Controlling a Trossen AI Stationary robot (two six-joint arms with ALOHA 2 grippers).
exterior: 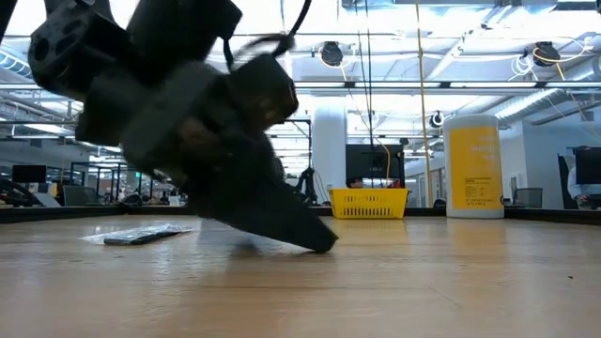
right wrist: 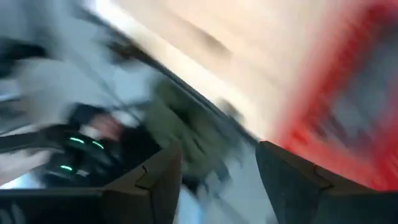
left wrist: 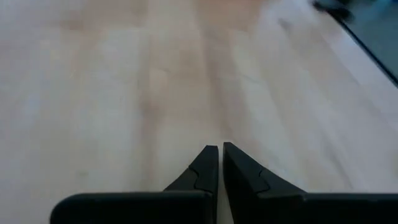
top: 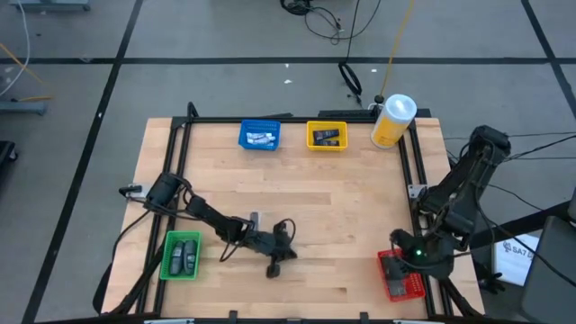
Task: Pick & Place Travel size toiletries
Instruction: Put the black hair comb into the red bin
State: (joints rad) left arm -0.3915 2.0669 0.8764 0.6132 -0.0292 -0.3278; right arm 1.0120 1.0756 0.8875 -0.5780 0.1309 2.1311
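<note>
From above, the wooden desk [top: 297, 193] carried four bins: a blue bin [top: 259, 136] and a yellow bin [top: 327, 137] along the far edge, a green bin [top: 181, 256] near the front left corner, and a red bin [top: 400, 275] at the front right corner. Each bin held small toiletries; the dark tubes [top: 184, 255] in the green bin lay side by side, and a pale item [top: 262, 139] rested in the blue one. A big yellow bottle [top: 393, 121] with a white cap stood at the far right corner. The left gripper [top: 275, 266] sat low over the front middle of the desk, well apart from the green bin, with nothing visible beside its tip. The right gripper [top: 416, 263] hung over the red bin.

At desk height, the left gripper [exterior: 319, 244] pointed down with its tip at the surface. A flat silver-and-dark sachet [exterior: 141, 235] lay on the desk behind it, apart from it. The yellow bin [exterior: 369, 201] and the yellow bottle [exterior: 474, 165] stood at the far edge.

In the left wrist view, the left gripper [left wrist: 220, 152] was closed, fingers nearly touching, holding nothing over bare wood.

In the right wrist view, the right gripper [right wrist: 219, 158] stood parted and empty, with the red bin [right wrist: 348, 118] blurred beyond one finger.
</note>
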